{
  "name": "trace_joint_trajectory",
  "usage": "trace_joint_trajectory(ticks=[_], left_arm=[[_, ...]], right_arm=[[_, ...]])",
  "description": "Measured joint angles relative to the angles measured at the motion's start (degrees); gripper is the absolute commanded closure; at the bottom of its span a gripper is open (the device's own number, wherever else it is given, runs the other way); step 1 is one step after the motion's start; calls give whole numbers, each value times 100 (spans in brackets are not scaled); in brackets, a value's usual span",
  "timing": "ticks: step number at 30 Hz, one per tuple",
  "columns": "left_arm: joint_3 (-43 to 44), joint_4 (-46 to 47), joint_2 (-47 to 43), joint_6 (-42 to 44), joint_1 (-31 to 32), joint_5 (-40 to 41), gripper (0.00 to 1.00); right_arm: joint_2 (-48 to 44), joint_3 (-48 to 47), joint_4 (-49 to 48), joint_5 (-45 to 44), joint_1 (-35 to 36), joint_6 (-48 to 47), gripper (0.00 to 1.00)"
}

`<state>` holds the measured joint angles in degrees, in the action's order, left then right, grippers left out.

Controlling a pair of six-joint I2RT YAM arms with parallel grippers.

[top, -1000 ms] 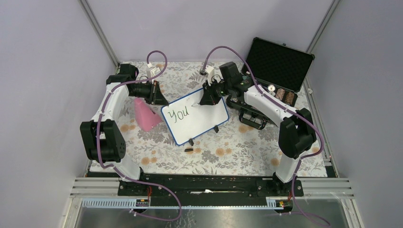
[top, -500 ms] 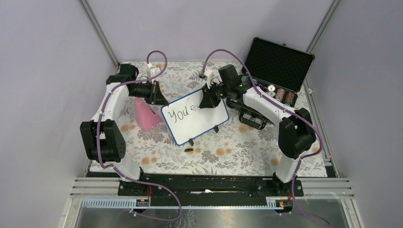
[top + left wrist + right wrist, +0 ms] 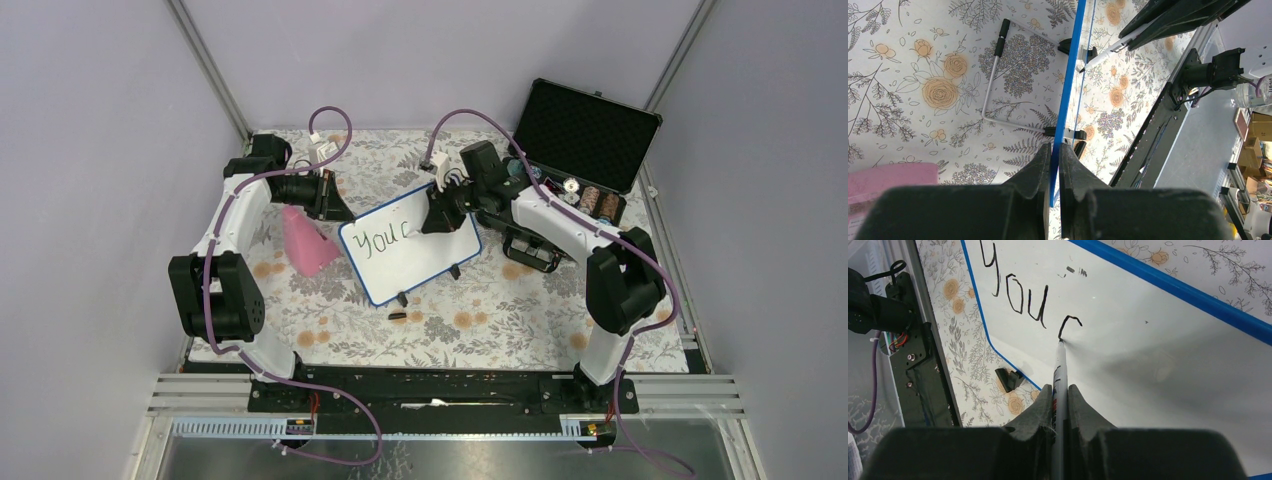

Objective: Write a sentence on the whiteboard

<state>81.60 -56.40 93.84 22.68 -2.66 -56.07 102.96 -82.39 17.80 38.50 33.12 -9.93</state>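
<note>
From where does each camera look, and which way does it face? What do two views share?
Top external: above, behind the robot, looking down on the table; left arm, right arm and whiteboard show.
Left wrist: on the left gripper, looking along the board's blue edge; its fingers clamp that edge.
Right wrist: on the right gripper, looking down the marker at the lettering; its fingers hold it.
Shared: both wrist views show whiteboard and marker.

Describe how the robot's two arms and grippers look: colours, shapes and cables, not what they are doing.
The left arm and right arm match: smooth white link shells between chunky black joint housings. A purple cable loops along each arm. The left gripper and right gripper are matte black, each with two wedge-shaped fingers tapering to narrow tips.
</note>
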Motion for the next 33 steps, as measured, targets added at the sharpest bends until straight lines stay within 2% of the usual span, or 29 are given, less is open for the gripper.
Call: trace_joint_trajectory(ticks=[17,24,33], left_arm=[[2,-4,0,-2,7,0,100],[2,-4,0,-2,7,0,100],[2,-7,0,-2,9,-2,100]], right_arm=[[-111,2,122,22,-203,-129,100],[-501,70,249,177,-216,-214,100],[-546,59,258,-2,-356,-229,100]])
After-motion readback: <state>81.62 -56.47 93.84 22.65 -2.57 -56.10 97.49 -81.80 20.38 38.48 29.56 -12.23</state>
